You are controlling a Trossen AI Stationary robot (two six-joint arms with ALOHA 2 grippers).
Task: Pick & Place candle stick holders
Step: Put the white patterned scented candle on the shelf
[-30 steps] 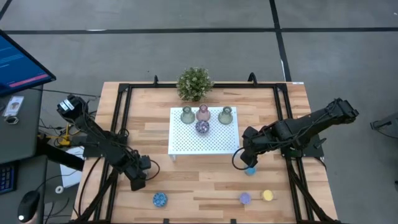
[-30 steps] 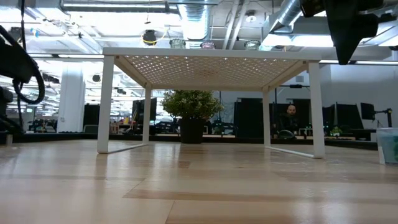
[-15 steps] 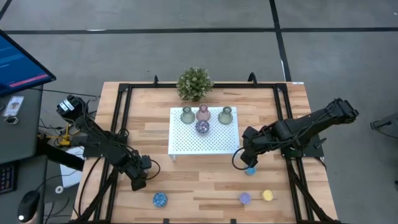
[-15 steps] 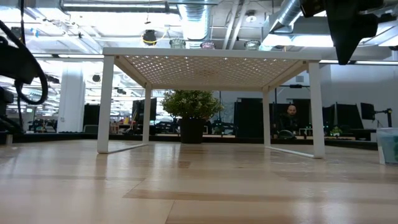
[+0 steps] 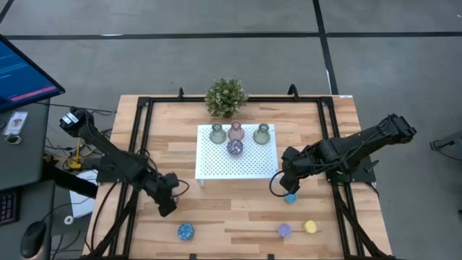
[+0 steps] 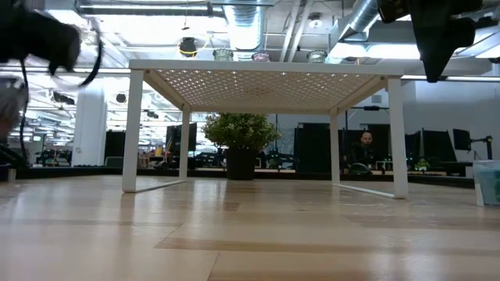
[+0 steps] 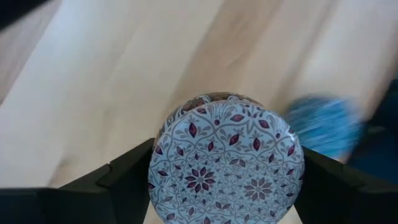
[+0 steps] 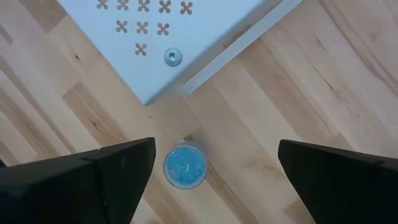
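Transport step appears under way: left gripper holds a patterned puck between its fingers, clear of the table. Right gripper hangs wide open high up and off to one side of a blue puck; next it likely needs a sideways shift and descent, then closing.

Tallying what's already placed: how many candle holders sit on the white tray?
4: green vase, pink vase, green vase along its far edge, speckled puck just nearer on the white tray.

Light wooden plank table in a black metal frame. Directly on it: white perforated rectangular tray on legs, centre; bushy green potted plant at far edge; speckled blue puck, lilac puck, yellow puck along near edge; blue puck just beside the tray's near right corner.
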